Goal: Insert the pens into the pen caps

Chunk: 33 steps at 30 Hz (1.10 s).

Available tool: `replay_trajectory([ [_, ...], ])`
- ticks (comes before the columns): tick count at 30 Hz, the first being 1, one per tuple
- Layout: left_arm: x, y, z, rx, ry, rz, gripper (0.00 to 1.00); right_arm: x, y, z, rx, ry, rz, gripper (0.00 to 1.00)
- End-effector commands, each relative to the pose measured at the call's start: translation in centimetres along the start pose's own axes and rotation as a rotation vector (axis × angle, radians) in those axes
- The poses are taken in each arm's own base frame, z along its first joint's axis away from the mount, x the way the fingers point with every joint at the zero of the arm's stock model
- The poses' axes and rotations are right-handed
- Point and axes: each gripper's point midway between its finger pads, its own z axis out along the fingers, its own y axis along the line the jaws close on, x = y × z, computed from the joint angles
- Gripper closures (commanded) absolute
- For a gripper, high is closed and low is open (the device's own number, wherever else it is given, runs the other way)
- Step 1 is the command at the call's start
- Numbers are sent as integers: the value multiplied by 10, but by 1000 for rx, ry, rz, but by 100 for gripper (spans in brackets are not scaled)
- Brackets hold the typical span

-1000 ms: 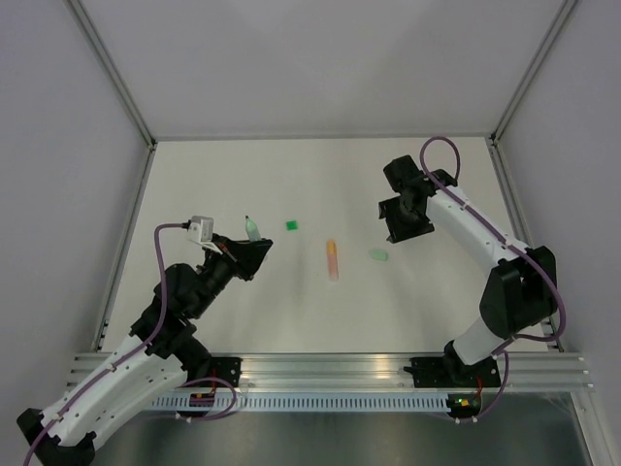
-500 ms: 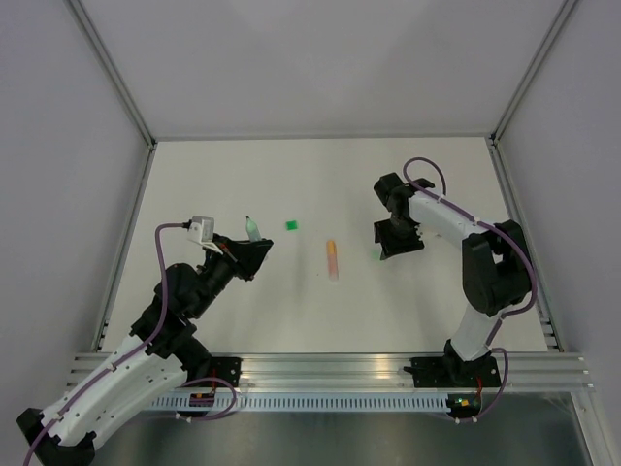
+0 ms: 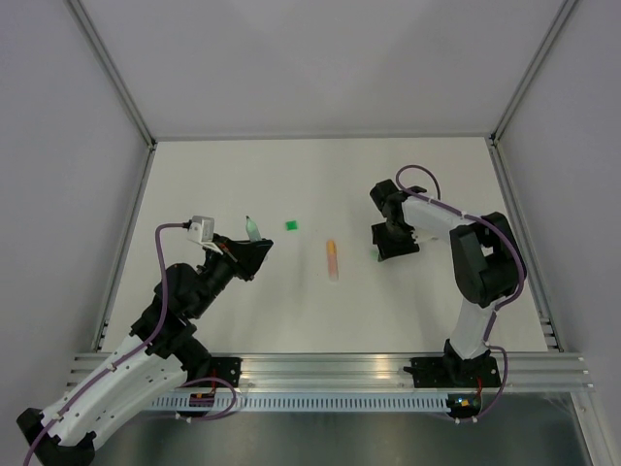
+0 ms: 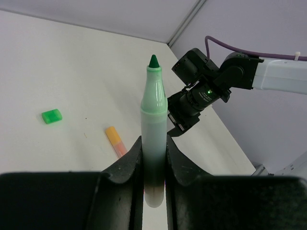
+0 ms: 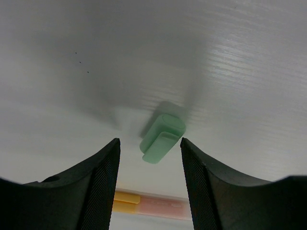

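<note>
Right end effector (image 5: 149, 144) has dropped over the cap (image 5: 162, 137), open, arm (image 3: 482, 264) folded; left end effector (image 4: 154, 146) grips pen (image 4: 153, 112) upright.

mint cap (image 5: 162, 138): under right gripper (image 3: 391, 245), near-hidden from top | orange pen (image 5: 158, 207): beside right gripper, near right-wrist bottom edge, ends behind its fingers (image 5: 103, 187)

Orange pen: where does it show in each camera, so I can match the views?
Top external: orange pen lies mid-table, just left of the right gripper.
Left wrist: orange pen lower left of centre, left of the upright green-tipped pen.
Right wrist: orange pen at the bottom edge, between the fingers.
Shared landmark: the right gripper, open, near it in every view.
</note>
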Motion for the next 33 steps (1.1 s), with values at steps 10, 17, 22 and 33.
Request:
replay_trajectory([
  [10, -8, -11, -1, 48, -21, 19, 98, -13, -11, 14, 46, -73, 40, 40],
  [17, -8, -10, -1, 47, -18, 17, 98, -14, -17, 25, 70, -82, 38, 50],
  [22, -8, -11, -1, 49, -19, 18, 98, -16, -22, 33, 91, -98, 9, 58],
  [33, -6, -13, 0, 63, -13, 19, 98, -30, -6, 25, 17, -172, -194, 100],
])
